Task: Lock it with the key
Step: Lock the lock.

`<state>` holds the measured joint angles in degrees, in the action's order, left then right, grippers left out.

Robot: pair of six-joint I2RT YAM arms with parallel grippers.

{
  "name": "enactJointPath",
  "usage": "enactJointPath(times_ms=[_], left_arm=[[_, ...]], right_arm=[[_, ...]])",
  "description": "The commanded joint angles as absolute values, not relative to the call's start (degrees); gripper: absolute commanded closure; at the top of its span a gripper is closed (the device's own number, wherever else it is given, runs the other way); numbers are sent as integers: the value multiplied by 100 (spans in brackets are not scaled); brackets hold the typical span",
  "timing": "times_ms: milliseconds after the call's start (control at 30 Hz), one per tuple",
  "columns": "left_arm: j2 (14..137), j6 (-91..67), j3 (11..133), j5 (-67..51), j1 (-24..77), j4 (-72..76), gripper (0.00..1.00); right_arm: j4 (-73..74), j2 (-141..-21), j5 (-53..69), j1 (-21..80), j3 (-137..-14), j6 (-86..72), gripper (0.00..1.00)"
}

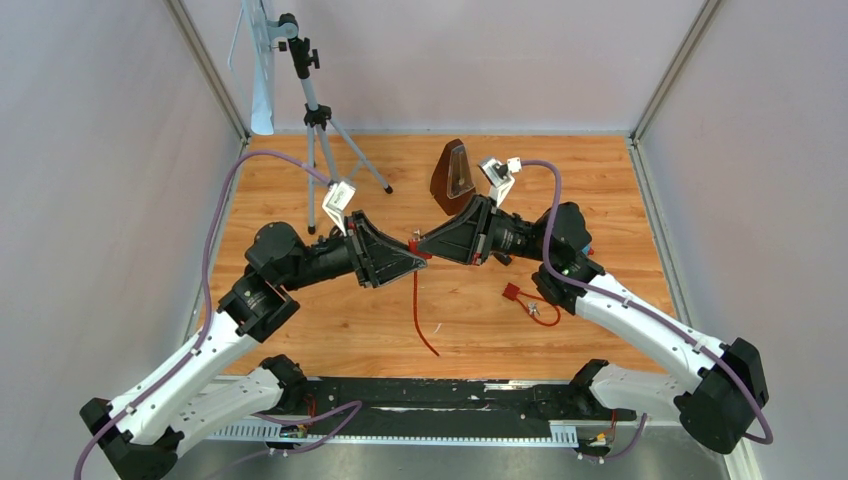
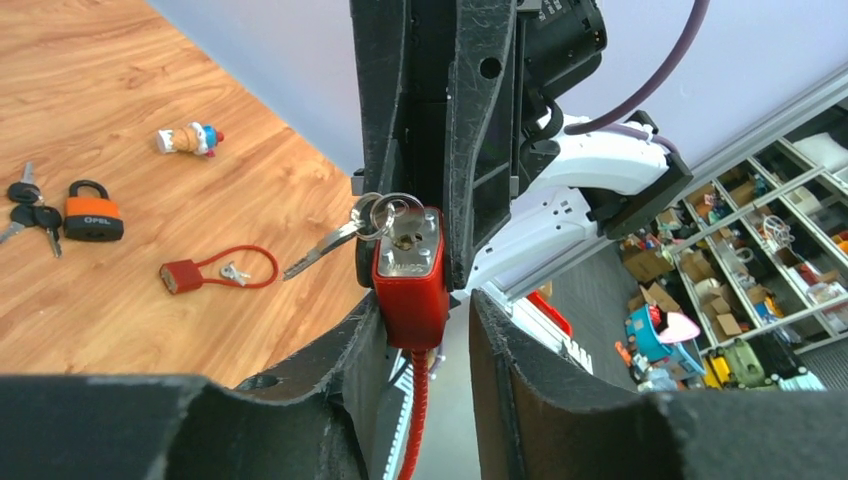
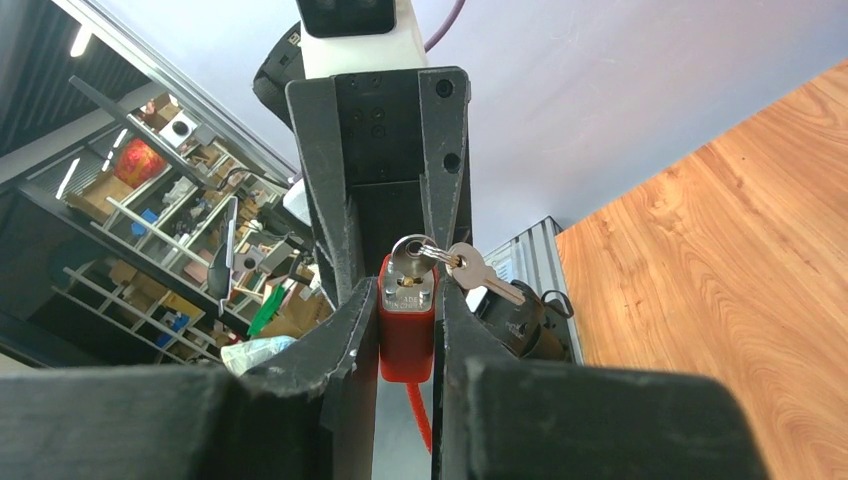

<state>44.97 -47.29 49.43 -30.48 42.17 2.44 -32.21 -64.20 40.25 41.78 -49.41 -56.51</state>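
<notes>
Right wrist view: small red metal padlock (image 3: 405, 340) hanging in mid-air above the wooden table (image 1: 620, 190), keyed end up, thin red cable (image 1: 420, 310) trailing down. Right gripper (image 3: 405, 295) clenching its body; left gripper (image 2: 427, 305) standing part-open around the keyed end, grasping nothing clear. Likely rigid, smooth, light; cable floppy. Best hold, judging: key head at the keyway, though key ring (image 2: 385, 212) and spare key (image 3: 482, 272) are dangling alongside. Second red cable lock (image 2: 182, 274) and orange padlock (image 2: 93, 212) lying well apart.
</notes>
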Motion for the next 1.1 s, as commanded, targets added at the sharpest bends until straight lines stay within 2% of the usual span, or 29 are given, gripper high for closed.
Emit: enactJointPath(times_ms=[0,133,233,267,300,333,367,400,500,667,833,933,1067], left_arm=[[4379,-4825,4970,-3239,4121,647,59],[4400,-4874,4930,-3304,4093,692,72],[4411,-4883,4899,-3310,4072,745,97],[4412,-4875,4893,-3269,4061,737,99],[4412,-4863,4888,-3238,4052,696,100],[4412,-4811,4892,-3161,4041,673,100],[4405,-4774,4903,-3110,4033,586,100],[4404,-4667,4921,-2961,4021,530,100],[4404,-4302,5062,-2570,4004,116,100],[4419,-3507,5263,-1509,3999,-414,100],[4465,-2911,5258,-590,4000,-124,100],[4525,-2610,5179,-418,3999,665,100],[4632,-2242,5219,-626,3999,1329,100]], right_arm=[[-3351,-6370,4161,4137,-4916,-5428,100],[-3330,-6402,4223,4137,-4935,-5418,100],[-3264,-6425,4232,4139,-4959,-5422,100],[-3154,-6417,4187,4140,-4976,-5402,95],[-3046,-6405,4111,4140,-4997,-5377,84],[-2907,-6386,4013,4140,-5007,-5346,69],[-2728,-6340,3836,4140,-5016,-5333,48],[-2400,-6280,3600,4140,-5012,-5295,36],[-1707,-5973,2880,4139,-4923,-5238,21],[-492,-5244,1461,4139,-4644,-5771,18],[453,-4417,338,4139,-4020,-7635,28],[572,-4395,471,4132,-3651,-8969,31],[571,-4904,1119,4152,-3794,-9906,31]])
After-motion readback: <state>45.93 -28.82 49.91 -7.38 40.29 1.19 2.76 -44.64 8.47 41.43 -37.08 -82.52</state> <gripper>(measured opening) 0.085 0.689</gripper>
